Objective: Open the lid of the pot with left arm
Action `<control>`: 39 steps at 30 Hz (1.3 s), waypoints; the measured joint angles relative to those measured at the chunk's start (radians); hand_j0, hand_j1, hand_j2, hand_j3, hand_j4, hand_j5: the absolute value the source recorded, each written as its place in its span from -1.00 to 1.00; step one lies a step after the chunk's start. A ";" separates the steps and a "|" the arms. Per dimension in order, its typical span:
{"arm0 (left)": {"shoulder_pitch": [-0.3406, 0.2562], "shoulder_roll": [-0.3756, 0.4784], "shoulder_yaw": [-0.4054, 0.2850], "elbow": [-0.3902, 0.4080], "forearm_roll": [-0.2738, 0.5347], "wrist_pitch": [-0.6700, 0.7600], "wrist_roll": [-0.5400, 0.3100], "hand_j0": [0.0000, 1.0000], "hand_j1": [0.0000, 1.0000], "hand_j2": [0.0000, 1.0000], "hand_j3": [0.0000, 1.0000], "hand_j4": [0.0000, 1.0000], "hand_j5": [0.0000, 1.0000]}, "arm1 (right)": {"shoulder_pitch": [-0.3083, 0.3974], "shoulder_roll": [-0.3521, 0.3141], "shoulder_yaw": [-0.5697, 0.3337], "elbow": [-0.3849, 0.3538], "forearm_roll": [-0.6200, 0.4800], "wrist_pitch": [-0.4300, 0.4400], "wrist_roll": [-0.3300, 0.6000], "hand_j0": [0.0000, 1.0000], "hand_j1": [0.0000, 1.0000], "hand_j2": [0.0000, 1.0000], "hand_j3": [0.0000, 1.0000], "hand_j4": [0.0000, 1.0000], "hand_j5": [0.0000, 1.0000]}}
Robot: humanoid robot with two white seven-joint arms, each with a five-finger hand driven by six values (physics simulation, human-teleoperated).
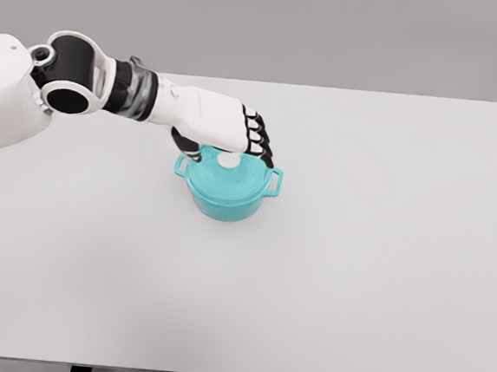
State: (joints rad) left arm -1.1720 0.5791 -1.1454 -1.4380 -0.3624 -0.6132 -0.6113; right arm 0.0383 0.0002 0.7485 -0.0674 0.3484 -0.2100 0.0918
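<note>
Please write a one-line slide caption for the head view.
Left robot hand reaches over the white knob of the lidded teal pot on a white table.

Left hand (227, 132) hides lid (227, 182) rear; knob (229, 160) grip unclear.

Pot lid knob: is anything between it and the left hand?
Nothing shows in the head view. The left hand hangs right over the lid's white knob, fingers not closed around it; contact cannot be told.
</note>
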 measured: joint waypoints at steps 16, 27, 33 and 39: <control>0.005 -0.034 -0.030 0.064 -0.039 0.000 0.000 0.59 0.59 0.59 0.59 0.59 0.59 | 0.000 0.000 0.000 0.000 0.000 0.000 0.000 1.00 1.00 1.00 1.00 1.00 1.00; 0.012 -0.048 -0.033 0.079 -0.064 0.000 0.000 0.57 0.57 0.57 0.57 0.57 0.57 | 0.000 0.000 0.000 0.000 0.000 0.000 0.000 1.00 1.00 1.00 1.00 1.00 1.00; 0.012 -0.051 -0.044 0.083 -0.068 0.000 0.000 0.53 0.53 0.53 0.53 0.53 0.53 | 0.000 0.000 0.000 0.000 0.000 0.000 0.000 1.00 1.00 1.00 1.00 1.00 1.00; 0.014 -0.052 -0.047 0.083 -0.076 0.000 0.000 0.42 0.42 0.42 0.42 0.42 0.42 | 0.000 0.000 0.000 0.000 0.000 0.000 0.000 1.00 1.00 1.00 1.00 1.00 1.00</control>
State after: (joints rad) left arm -1.1582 0.5274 -1.1926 -1.3546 -0.4386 -0.6131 -0.6112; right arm 0.0383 0.0002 0.7485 -0.0674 0.3484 -0.2100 0.0918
